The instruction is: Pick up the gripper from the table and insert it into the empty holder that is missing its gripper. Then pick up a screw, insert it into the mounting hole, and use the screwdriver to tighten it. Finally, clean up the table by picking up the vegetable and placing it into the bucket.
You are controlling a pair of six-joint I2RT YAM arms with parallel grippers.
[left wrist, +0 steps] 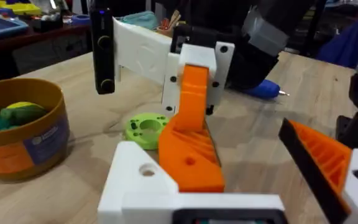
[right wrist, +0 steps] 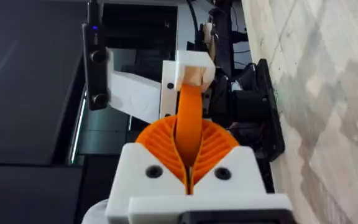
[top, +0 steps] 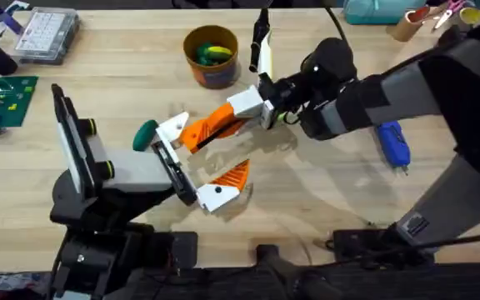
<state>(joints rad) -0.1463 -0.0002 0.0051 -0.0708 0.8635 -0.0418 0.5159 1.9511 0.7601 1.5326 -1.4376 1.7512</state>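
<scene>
At the middle of the bench [top: 123, 50] my right gripper [top: 267, 107] reaches in from the right, and its fingers [right wrist: 160, 146] are pinching the long orange finger part [top: 215, 123]. In the right wrist view the two ribbed orange pads sit pressed against the thin orange blade [right wrist: 190, 124] from both sides. The blade's tip lies toward my right gripper, and its orange base end points toward the white holder [top: 172, 133] on the black rail of the left arm. From overhead the base end meets the holder; I can't tell how deep it sits.

My left gripper [top: 202, 167] lies low over the bench with its fingers spread: one side carries the short ribbed orange finger [top: 233, 175] on its white block, well apart from the holder side. In the left wrist view the orange part [left wrist: 191, 137] stands right against the white bracket [left wrist: 143, 180].

The dark green toy vegetable [top: 145, 134] lies on the bench just beside the holder, to its left. The yellow-orange bucket [top: 211, 57] stands farther back, with yellow and green toy pieces inside. The blue screwdriver [top: 392, 143] lies on the bench to the right, partly under my right arm. A light green ring [left wrist: 145, 129] rests on the wood near the bucket in the left wrist view.
</scene>
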